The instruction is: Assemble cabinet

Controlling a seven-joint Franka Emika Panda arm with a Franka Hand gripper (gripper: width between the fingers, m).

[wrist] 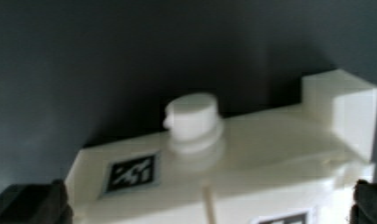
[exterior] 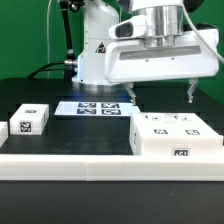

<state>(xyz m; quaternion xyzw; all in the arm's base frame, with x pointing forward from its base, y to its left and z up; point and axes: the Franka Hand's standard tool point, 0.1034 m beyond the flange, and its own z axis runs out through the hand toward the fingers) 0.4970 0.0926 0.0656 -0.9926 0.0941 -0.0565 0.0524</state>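
Note:
The cabinet is a large white box with black-and-white tags, lying on the dark table at the exterior view's right. My gripper hangs just above it, open wide and empty, with its fingers spread over part of the box's width. In the wrist view the cabinet fills the lower half. A round white knob and a tag show on it. My gripper shows only as dark fingertips in the two lower corners.
A small white tagged cube stands at the exterior view's left, with another cut off by the edge. The marker board lies flat in front of the robot base. A long white border rail runs along the front.

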